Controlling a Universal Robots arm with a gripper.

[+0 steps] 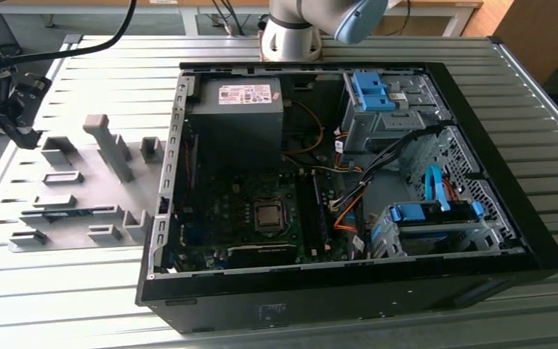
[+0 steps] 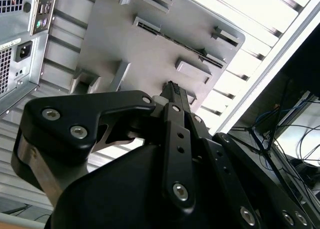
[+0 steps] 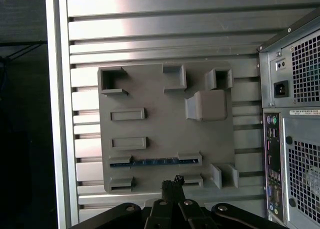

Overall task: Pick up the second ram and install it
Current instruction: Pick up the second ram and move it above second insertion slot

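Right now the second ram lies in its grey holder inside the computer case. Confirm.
Wrong. The second ram lies in its grey holder beside the computer case, on the table, as the first wrist view shows.

The worktop (image 1: 376,51) is a ribbed metal surface of long silver slats. An open black computer case (image 1: 357,309) lies on its side across the middle and right of the exterior view, reaching almost to the lower edge. At the left of the frame, just beside the case, a flat grey plate (image 1: 95,190) rests on the slats, carrying grey blocks of differing heights. A memory stick (image 1: 70,212) stands on edge in a long slotted block near the plate's lower end. At top centre, the arm's round base (image 1: 292,40) stands just behind the case.
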